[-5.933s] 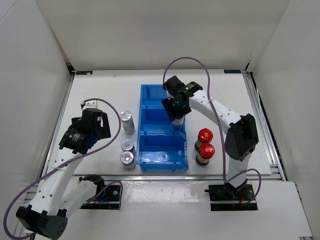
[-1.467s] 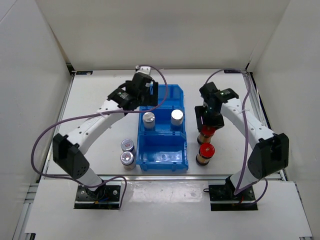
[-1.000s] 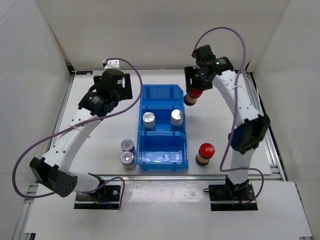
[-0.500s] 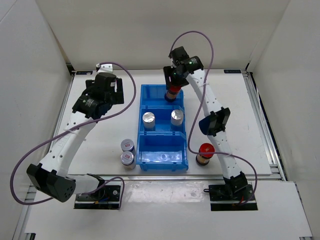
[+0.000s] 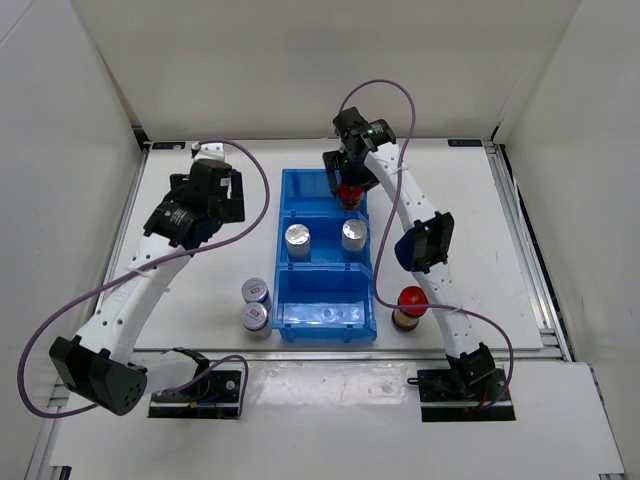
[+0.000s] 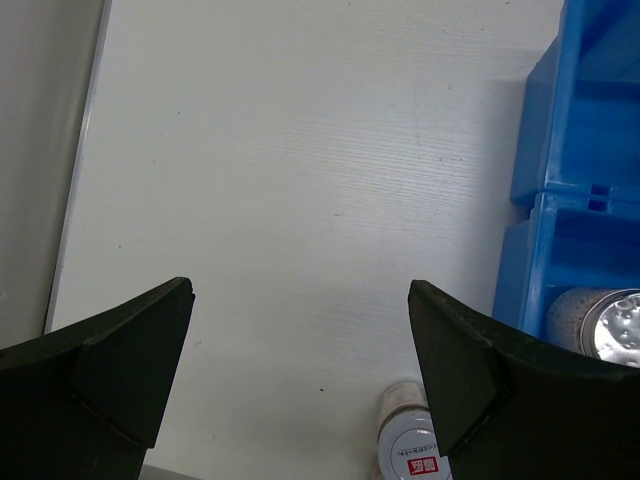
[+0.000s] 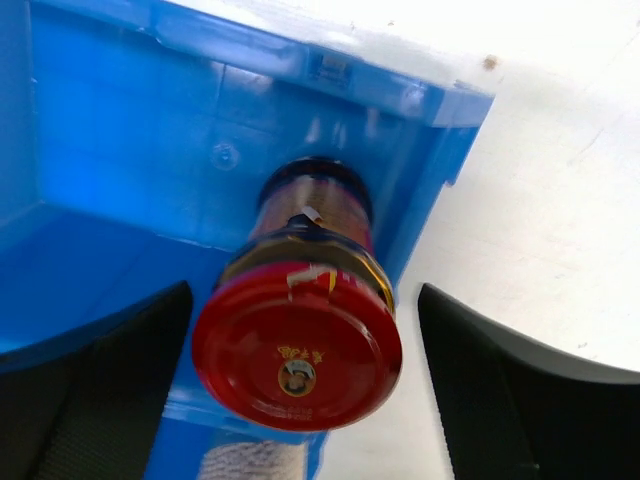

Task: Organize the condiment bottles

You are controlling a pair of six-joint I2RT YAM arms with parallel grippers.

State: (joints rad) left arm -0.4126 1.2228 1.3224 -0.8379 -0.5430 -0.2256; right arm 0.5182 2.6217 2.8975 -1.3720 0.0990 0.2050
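A red-capped bottle (image 7: 297, 355) stands in the far compartment of the blue bin (image 5: 290, 190), near its right corner. My right gripper (image 7: 302, 300) is open around the bottle, one finger on each side with a gap showing. In the top view the right gripper (image 5: 350, 178) hovers over that red-capped bottle (image 5: 350, 194). Two silver-capped bottles (image 5: 298, 240) (image 5: 353, 234) stand in the middle compartment. Two short silver-capped bottles (image 5: 257, 292) (image 5: 254, 317) stand left of the bin, and another red-capped bottle (image 5: 410, 302) stands on its right. My left gripper (image 5: 208, 200) (image 6: 300, 300) is open over bare table.
The bin's near compartment (image 5: 325, 310) holds no bottle. In the left wrist view a short bottle with a red-marked label (image 6: 412, 448) sits at the bottom edge, and the bin's left wall (image 6: 545, 200) runs along the right. White walls enclose the table.
My right gripper brought the red-capped bottle down into the bin's far compartment and opened off it. The left arm ended up farther towards the far side.
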